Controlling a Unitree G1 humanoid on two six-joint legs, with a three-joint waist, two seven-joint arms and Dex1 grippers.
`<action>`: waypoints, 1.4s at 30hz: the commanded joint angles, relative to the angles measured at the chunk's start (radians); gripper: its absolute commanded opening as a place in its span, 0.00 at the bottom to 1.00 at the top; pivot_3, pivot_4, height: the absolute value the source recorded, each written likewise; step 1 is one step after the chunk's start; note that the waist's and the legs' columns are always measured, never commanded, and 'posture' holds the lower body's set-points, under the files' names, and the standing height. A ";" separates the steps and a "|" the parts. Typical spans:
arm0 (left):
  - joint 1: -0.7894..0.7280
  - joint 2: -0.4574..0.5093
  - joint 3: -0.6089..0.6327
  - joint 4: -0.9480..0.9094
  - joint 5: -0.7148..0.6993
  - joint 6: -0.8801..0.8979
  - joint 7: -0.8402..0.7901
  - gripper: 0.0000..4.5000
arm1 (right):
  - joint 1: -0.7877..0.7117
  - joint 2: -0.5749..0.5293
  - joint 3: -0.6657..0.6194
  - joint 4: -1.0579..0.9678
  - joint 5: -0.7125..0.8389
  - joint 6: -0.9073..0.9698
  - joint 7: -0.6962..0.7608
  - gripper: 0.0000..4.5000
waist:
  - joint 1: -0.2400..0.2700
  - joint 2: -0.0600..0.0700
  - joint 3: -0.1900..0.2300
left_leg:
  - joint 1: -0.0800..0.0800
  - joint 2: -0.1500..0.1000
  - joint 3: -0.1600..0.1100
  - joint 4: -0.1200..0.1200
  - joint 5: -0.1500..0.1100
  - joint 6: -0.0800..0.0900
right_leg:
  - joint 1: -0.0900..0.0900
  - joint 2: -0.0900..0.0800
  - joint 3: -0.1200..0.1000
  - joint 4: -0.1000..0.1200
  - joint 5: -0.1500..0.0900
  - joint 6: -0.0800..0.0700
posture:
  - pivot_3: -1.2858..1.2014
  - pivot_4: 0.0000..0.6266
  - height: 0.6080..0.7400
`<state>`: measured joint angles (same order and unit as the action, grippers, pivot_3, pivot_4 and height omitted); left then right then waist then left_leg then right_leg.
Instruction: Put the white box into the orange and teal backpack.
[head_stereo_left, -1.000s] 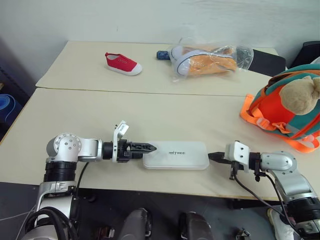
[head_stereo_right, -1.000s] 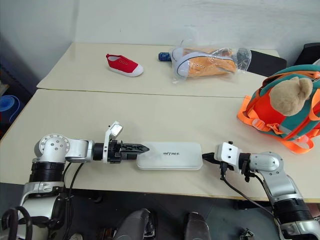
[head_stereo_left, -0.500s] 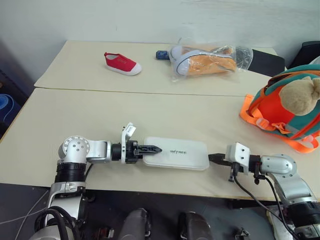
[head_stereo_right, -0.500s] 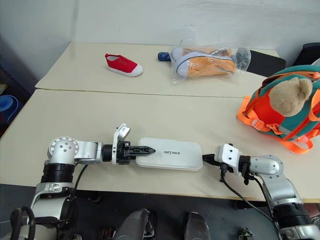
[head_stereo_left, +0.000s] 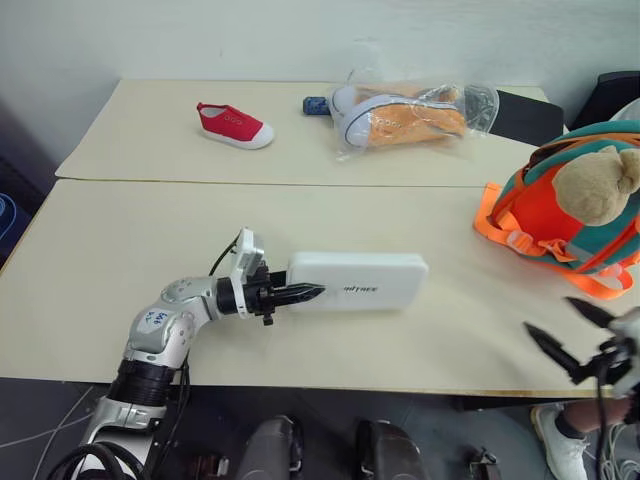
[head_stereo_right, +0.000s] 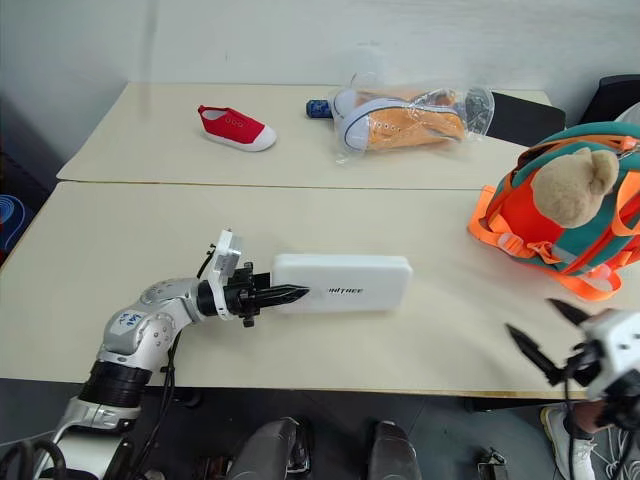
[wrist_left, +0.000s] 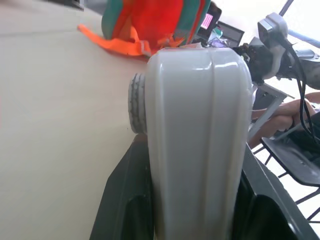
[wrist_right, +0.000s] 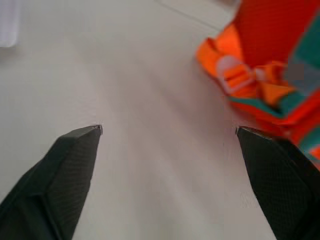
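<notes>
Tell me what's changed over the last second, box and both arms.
The left gripper closed on the white box and tipped it up off the table. The right gripper left the box's other end, swung out right and opened its jaws. The backpack, red shoe and bagged sneakers stayed put.

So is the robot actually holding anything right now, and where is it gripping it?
Yes: the left gripper holds the white box by its left short end. The right gripper is open, holding nothing.

The orange and teal backpack (head_stereo_left: 580, 215) runs off the picture's right edge. The white box (wrist_left: 197, 145) sits between the left gripper's fingers in the left wrist view, its lower end cropped.
</notes>
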<state>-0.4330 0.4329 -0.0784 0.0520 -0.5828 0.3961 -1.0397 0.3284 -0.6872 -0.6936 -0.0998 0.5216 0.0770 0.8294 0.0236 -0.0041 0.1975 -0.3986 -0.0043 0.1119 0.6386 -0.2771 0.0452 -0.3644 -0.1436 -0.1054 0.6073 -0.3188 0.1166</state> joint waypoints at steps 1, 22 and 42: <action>-0.032 -0.032 0.020 -0.032 0.012 -0.075 -0.010 0.29 | -0.060 -0.056 -0.057 0.070 0.030 0.026 -0.005 0.99 | 0.000 0.000 0.000 | -0.003 0.000 0.001 0.000 0.001 0.002 | -0.004 0.000 0.000 0.001 0.000 0.000 | 0.52 0.24 1.00; 0.036 -0.023 0.112 -0.153 -0.004 -0.014 0.088 0.29 | -0.664 -0.103 0.231 0.399 -0.005 0.075 0.098 0.32 | -0.014 0.001 0.001 | -0.008 -0.001 0.004 0.011 0.007 0.013 | -0.009 -0.002 -0.001 0.013 0.001 0.001 | 0.52 0.24 1.00; 0.102 0.140 0.438 -0.108 -0.238 0.261 0.117 0.29 | -0.447 -0.060 0.470 -0.525 0.565 0.682 0.071 0.00 | -0.027 -0.001 0.003 | -0.010 0.000 -0.001 0.008 0.001 0.006 | -0.011 -0.003 -0.002 0.012 0.000 0.001 | 0.52 0.24 1.00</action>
<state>-0.3239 0.5427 0.3164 -0.0089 -0.7414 0.6142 -0.9078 -0.1469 -0.7006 -0.1691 -0.5891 1.0326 0.7234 0.8564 -0.0036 -0.0047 0.2003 -0.4085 -0.0047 0.1117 0.6472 -0.2772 0.0520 -0.3752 -0.1475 -0.1072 0.6187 -0.3184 0.1174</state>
